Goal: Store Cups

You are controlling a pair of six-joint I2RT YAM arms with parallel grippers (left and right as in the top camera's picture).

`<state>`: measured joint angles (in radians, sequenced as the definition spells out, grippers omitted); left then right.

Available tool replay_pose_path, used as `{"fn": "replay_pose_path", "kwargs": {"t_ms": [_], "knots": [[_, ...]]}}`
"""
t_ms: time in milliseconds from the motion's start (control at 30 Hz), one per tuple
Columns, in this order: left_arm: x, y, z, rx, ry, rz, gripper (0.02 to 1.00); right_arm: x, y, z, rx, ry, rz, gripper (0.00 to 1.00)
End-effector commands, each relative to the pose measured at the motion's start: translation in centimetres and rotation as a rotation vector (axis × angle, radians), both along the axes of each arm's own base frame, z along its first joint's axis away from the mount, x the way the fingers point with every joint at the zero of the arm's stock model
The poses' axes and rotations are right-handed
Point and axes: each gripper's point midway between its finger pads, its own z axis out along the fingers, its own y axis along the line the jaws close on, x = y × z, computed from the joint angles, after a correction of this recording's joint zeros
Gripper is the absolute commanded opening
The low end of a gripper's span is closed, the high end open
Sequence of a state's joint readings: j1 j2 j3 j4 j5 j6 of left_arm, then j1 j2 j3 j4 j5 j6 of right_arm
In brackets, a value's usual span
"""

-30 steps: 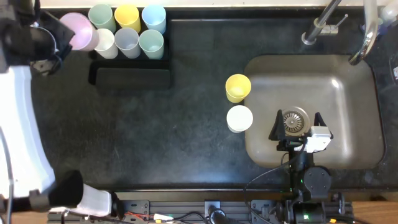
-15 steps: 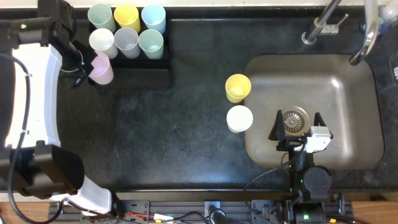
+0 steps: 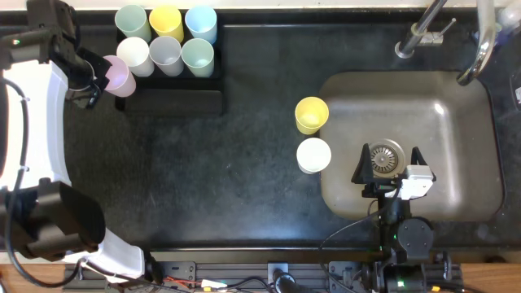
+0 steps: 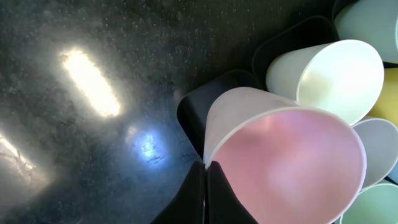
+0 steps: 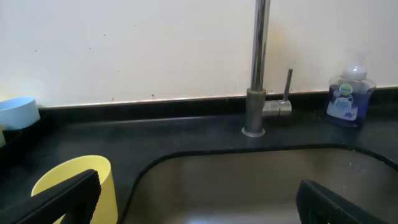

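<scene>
Top view is showing the job partly done: six stored cups [image 3: 166,53] are standing mouth-up in the black rack [image 3: 171,102] at the back left of the counter [image 3: 228,187]. I am holding a seventh, the pink cup [image 3: 120,75], mouth-up at the rack's left end, just beside a stored white one. My left gripper [image 4: 205,190] is pinching the pink cup's thin wall at the rim, fingers pressed together on it. From the wrist view I am judging that it is hanging over a vacant rounded slot, not yet seated.

A loose yellow cup [image 3: 311,114] and a loose white cup [image 3: 313,155] are waiting upright beside the sink [image 3: 456,106]. My right gripper [image 3: 389,163] is hovering over the basin with its fingers spread wide, gripping nothing.

All the cups are looking like smooth tapered plastic; the pink one is letting light through. Glossy, dark, speckled stone is making up the counter, and the sink is looking like dull brushed steel.
</scene>
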<state>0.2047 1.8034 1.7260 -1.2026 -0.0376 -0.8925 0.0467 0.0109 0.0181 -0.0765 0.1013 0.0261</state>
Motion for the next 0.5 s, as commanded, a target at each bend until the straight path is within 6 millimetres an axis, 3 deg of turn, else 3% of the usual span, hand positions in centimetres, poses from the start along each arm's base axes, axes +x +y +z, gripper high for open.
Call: {"fn": "replay_pose_path", "kwargs": {"t_ms": [33,500], "knots": [[0.3,-0.2,-2.1,-0.038,0.042,0.013,0.036,0.0,0.3,-0.4,0.005,0.001,0.013,0.998],[1.1,-0.1,-4.8,-0.040,0.094,-0.009,0.036,0.0,0.3,-0.4,0.005,0.001,0.013,0.996]]}}
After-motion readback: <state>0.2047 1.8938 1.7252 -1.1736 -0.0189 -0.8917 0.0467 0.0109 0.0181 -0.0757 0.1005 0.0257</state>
